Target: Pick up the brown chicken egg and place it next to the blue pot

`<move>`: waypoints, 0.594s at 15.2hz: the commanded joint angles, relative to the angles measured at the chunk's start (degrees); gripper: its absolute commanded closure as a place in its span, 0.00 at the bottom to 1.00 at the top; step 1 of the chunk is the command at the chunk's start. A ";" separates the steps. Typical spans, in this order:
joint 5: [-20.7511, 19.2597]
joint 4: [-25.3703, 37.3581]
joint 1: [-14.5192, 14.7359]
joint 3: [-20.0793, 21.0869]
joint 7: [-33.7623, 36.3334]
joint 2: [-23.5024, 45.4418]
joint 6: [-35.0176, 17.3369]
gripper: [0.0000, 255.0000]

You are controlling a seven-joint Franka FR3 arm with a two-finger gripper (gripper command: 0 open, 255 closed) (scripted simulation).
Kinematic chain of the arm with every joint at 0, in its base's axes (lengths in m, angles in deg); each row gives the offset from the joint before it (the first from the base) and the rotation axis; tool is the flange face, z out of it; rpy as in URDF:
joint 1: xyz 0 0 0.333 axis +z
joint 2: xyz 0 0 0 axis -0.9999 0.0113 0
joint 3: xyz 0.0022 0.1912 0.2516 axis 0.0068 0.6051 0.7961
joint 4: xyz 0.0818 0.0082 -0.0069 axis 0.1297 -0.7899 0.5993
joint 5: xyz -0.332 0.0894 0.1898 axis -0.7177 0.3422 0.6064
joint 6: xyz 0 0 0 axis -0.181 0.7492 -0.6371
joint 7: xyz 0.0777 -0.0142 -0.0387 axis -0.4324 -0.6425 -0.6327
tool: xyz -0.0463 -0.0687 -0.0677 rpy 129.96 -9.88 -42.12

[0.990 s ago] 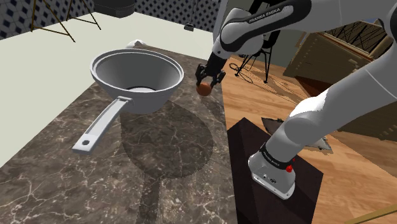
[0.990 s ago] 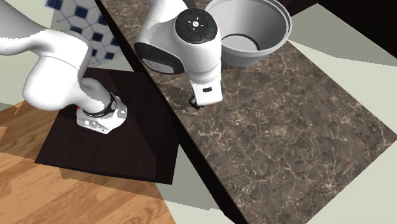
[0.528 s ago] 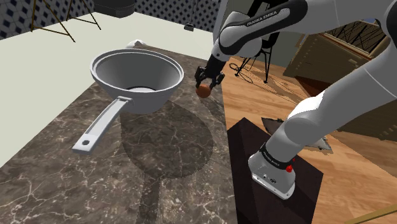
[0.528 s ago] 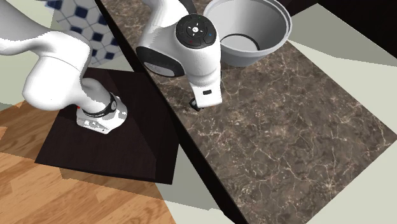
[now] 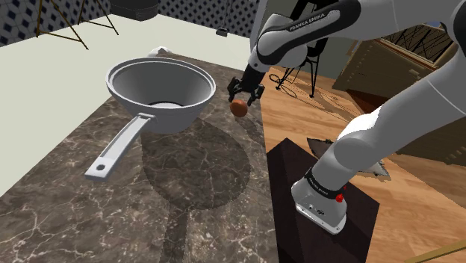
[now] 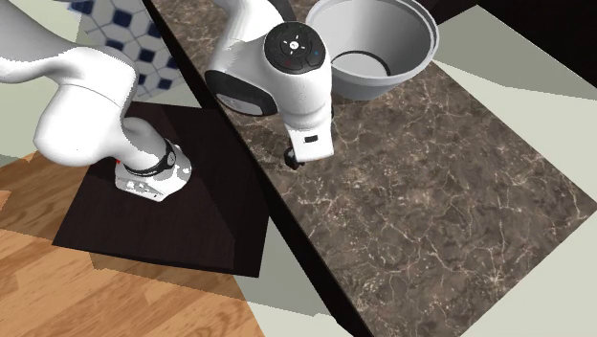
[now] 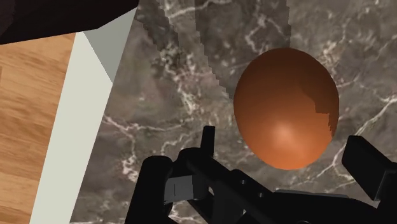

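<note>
A big dark stone surface [image 5: 187, 187] with white lines in it runs along a wooden floor [image 5: 314, 112]. The white arm [image 5: 388, 127] stands on a dark box [image 5: 295, 168] on that floor and reaches over the edge of the surface.

On the surface sits a wide pot [image 5: 187, 86] with a long handle [image 5: 116, 149]. It looks grey here, not blue. It is empty.

The black claw [image 5: 243, 93] hangs over the surface, near the pot's side that is away from the handle. Its two fingers stand apart. They do not seem to touch anything.

The brown egg [image 5: 239, 107] is just past the finger tips. In the wrist view the egg [image 7: 286, 108] shows between the two tips, with a small gap on each side. It seems to lie on the surface, close to the edge by the floor.

What could go wrong? The egg is round and smooth. If the claw closes a bit to one side, the egg may pop out. Then it could roll off the nearby edge and fall to the floor. A hard squeeze might crack it too.
</note>
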 commanded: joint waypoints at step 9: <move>-1.92 3.08 -1.13 -0.65 1.03 -5.24 8.38 0.00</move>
